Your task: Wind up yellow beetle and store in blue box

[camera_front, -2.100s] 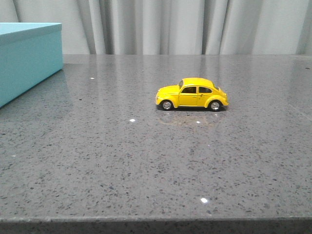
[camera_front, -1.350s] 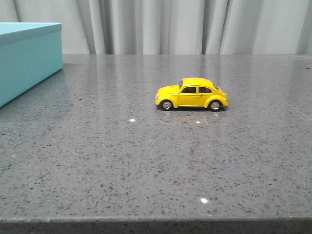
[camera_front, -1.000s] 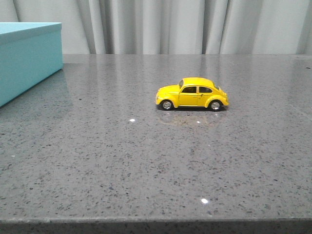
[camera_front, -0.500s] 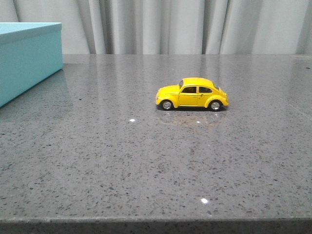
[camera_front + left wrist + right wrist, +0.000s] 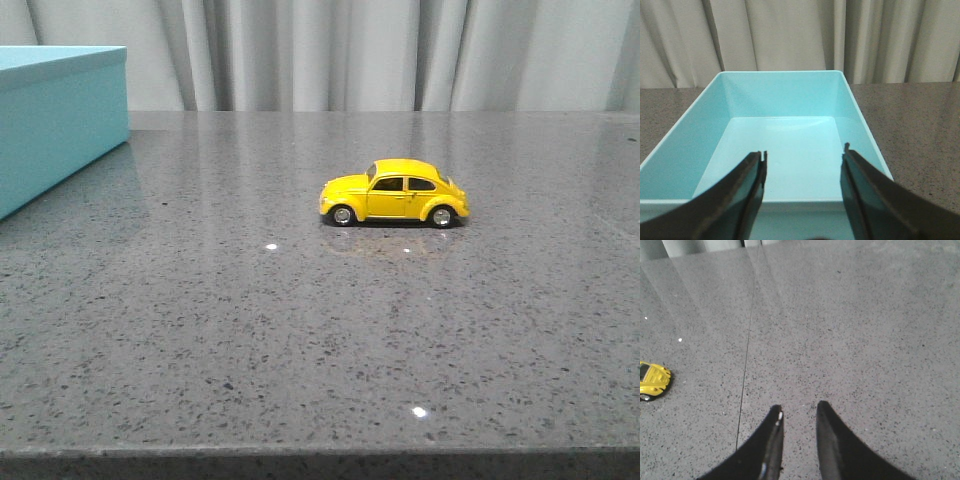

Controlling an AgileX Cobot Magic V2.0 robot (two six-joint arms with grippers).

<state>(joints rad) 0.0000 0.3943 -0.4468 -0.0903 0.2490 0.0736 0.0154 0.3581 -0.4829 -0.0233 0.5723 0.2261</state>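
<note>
1. While neither arm shows from the front, the wrist cameras place them: the left hand hangs with its jaws spread and nothing between them, looking at a slant into the blue box, which lies open just beyond its fingertips with no lid on it. I judge it waits there because that is where the toy must end up.

2. The right hand hovers over bare grey surface, jaws parted by a narrow gap, holding nothing. The yellow beetle sits well off to one side of it, on its wheels, untouched; winding has not begun.

3. From the front the yellow beetle stands side-on, well apart from the blue box.

4. Hard to make out:
   - the box is cut off at the front view's edge;
   - only the car's end shows in the right wrist view;
   - no winding key or mechanism is visible.
</note>
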